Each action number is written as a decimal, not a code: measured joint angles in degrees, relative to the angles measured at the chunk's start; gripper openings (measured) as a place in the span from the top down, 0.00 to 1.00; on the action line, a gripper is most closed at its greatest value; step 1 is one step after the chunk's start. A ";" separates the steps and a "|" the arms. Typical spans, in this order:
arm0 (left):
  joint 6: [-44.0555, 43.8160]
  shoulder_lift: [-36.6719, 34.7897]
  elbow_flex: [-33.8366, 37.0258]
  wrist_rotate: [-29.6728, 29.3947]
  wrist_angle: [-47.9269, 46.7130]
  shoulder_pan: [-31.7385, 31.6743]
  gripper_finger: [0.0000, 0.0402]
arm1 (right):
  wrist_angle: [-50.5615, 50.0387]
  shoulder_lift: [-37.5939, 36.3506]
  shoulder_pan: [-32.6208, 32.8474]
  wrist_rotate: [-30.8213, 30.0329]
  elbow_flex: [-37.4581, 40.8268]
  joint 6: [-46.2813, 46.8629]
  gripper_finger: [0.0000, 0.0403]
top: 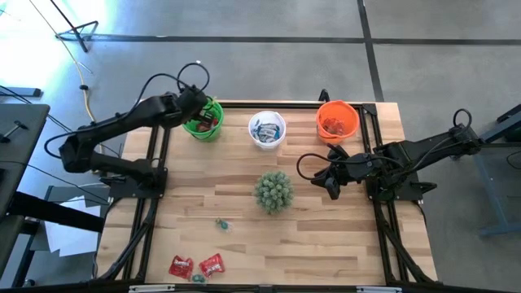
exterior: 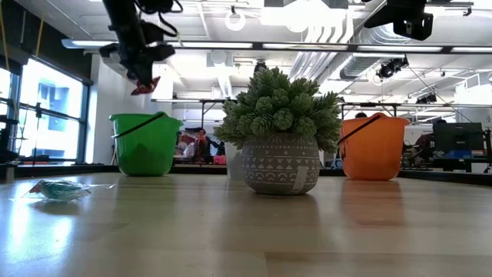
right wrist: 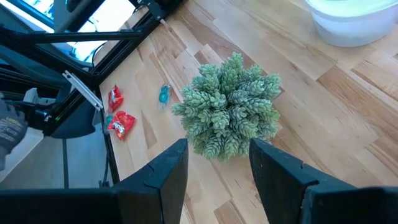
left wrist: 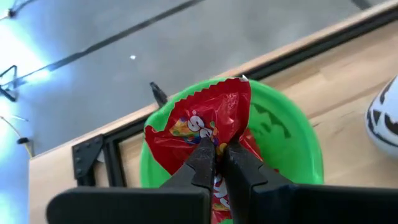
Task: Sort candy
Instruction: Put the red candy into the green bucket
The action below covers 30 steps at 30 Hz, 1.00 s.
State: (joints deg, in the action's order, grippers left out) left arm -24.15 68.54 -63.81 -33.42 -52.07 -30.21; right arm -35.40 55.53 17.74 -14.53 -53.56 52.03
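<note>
My left gripper (top: 199, 110) hangs over the green cup (top: 203, 122) at the table's far left, shut on a red-wrapped candy (left wrist: 199, 121). In the low view the candy (exterior: 145, 85) hangs above the cup's rim (exterior: 146, 117). My right gripper (right wrist: 217, 152) stands open above the table, right of the spiky plant (top: 273, 191), with nothing between its fingers. Two red candies (top: 180, 265) (top: 211, 264) and a teal one (top: 198, 277) lie flat near the front edge. Another teal candy (top: 221, 225) lies in front of the plant. My left gripper pinches the red candy between its two fingers, on the creased middle of the wrapper (left wrist: 214, 135). The fingers (left wrist: 202, 158) slant downward at it. Most of the wrapper fans out beyond the fingertips. The candy is lifted clear, over the mouth of the green cup (left wrist: 280, 134).
A white cup (top: 267, 129) with light-blue candy stands at the far middle and an orange cup (top: 337, 120) with red pieces at the far right. The potted plant (exterior: 280, 146) stands mid-table. Black frame rails (top: 155, 203) run along the left and right sides.
</note>
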 joint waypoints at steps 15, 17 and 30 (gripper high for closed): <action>-2.16 1.05 0.00 -0.76 3.78 -0.64 0.76 | 0.00 0.02 -0.01 -0.01 0.00 -0.01 0.59; -1.80 0.79 0.00 -0.73 3.56 -0.64 0.70 | 0.00 0.01 -0.01 0.00 0.00 -0.01 0.59; 4.85 -4.98 0.10 36.65 -11.51 7.29 0.66 | 0.00 0.02 0.00 -0.02 0.00 0.00 0.59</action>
State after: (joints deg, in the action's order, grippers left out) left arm -19.29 63.57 -63.71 3.22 -63.58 -22.92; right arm -35.40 55.55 17.73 -14.54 -53.56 52.03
